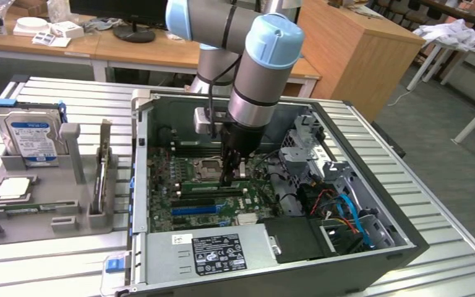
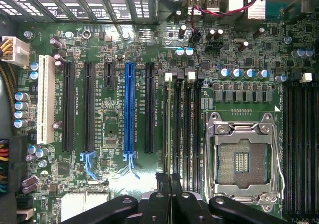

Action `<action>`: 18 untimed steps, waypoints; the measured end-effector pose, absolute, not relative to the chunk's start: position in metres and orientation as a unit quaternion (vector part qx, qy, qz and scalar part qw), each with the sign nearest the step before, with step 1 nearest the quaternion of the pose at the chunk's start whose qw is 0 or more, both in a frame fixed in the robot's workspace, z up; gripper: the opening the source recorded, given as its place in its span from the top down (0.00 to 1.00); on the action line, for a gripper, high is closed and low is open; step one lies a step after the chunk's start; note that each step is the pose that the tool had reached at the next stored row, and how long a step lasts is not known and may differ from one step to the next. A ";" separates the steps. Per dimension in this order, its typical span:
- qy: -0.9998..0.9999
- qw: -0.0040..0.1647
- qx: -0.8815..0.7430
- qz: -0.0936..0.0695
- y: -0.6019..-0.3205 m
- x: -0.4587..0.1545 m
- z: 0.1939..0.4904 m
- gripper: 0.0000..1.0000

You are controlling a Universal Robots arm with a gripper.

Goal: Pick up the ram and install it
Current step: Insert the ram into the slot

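Where arm point(image 1: 258, 68) reaches into open-topped case point(image 1: 320, 272), walls ring board point(image 2: 114, 134). Cables point(image 1: 345, 210) crowd exterior view's right; air above free. Socket point(image 2: 244, 159) sits beside slot bank point(image 2: 184, 129). Ram point(image 2: 168, 129) seems to stand on edge in bank's slot farthest from socket, black slot point(image 2: 148, 109) close on other side. Claw point(image 2: 171, 181) pressed together over ram's middle; touching or not, cannot tell.
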State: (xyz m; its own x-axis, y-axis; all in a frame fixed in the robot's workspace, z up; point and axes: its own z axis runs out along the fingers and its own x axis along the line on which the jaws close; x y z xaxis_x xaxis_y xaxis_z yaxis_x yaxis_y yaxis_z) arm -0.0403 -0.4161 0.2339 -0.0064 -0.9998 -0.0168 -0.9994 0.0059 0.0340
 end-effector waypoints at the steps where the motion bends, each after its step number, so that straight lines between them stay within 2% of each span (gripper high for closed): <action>1: -0.709 0.006 0.705 -0.018 -0.416 -0.040 0.234 0.88; 18: -0.709 0.006 0.705 -0.018 -0.416 -0.040 0.232 0.88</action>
State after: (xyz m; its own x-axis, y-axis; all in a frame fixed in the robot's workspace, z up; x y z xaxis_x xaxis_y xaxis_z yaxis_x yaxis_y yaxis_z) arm -0.0403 -0.4158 0.2316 -0.0064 -0.9998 -0.0168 -0.9994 0.0058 0.0340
